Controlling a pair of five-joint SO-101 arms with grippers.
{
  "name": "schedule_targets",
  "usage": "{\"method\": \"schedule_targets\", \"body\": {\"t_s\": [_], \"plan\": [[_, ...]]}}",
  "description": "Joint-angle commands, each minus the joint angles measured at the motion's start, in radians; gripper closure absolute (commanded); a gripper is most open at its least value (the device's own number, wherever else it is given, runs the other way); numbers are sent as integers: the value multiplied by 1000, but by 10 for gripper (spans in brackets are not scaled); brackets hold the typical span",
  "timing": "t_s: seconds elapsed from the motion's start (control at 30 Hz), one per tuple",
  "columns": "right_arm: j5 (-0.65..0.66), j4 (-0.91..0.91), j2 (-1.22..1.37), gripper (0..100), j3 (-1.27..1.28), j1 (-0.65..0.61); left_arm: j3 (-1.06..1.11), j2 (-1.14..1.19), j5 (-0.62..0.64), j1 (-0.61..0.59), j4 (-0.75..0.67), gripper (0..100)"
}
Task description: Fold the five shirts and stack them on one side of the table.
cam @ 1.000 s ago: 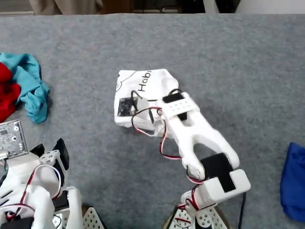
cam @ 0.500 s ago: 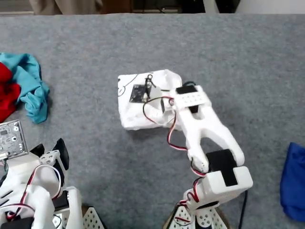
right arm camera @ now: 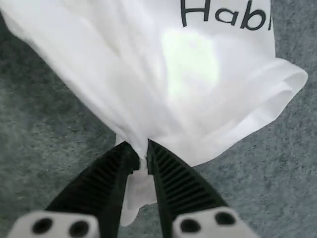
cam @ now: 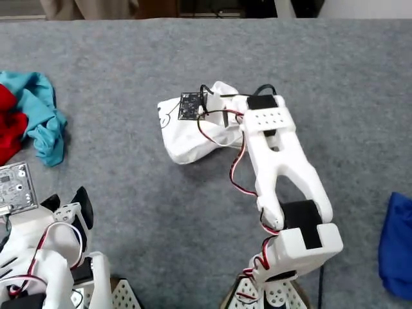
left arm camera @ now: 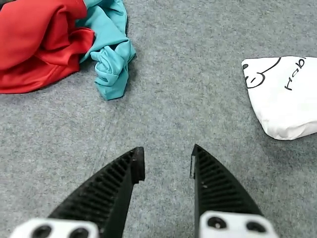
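Observation:
A white shirt (cam: 190,132) with black print lies near the middle of the grey table. My right gripper (right arm camera: 140,154) is shut on a bunched edge of the white shirt (right arm camera: 188,74), and the cloth fans out from its fingers. In the high view the right arm (cam: 277,161) stretches from the near edge to the shirt's far right side. My left gripper (left arm camera: 166,161) hangs open over bare table at the near left, apart from the white shirt (left arm camera: 285,94). A red shirt (left arm camera: 34,42) and a teal shirt (left arm camera: 109,54) lie crumpled beyond it.
The red shirt (cam: 9,125) and teal shirt (cam: 42,116) sit at the table's left edge. A blue shirt (cam: 394,244) lies at the right edge. The left arm's base (cam: 45,257) fills the near left corner. Bare grey table (cam: 322,71) stretches along the far side.
My right arm has swung toward the far right, dragging the white shirt's pinched edge with it, so the shirt has bunched and shifted. The left arm has not moved.

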Motion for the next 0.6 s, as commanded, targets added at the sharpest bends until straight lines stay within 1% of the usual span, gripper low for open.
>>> {"method": "schedule_targets", "body": {"t_s": [0.0, 0.23, 0.3, 0.4, 0.5, 0.57], "plan": [[32, 25, -4, 993, -70, 16, 0, 2, -8, -9, 9, 832], [41, 144, -2, 981, -48, 15, 0, 2, -8, -9, 9, 832], [40, 186, -10, 927, -33, 15, 0, 2, -8, -8, 9, 832], [18, 270, -28, 785, -36, 16, 0, 2, -8, -5, 9, 832], [-78, 347, -97, 666, -50, 13, 3, 2, -8, -3, 9, 832], [-199, 376, -162, 626, -64, 13, 3, 2, -8, -3, 9, 832]]}}
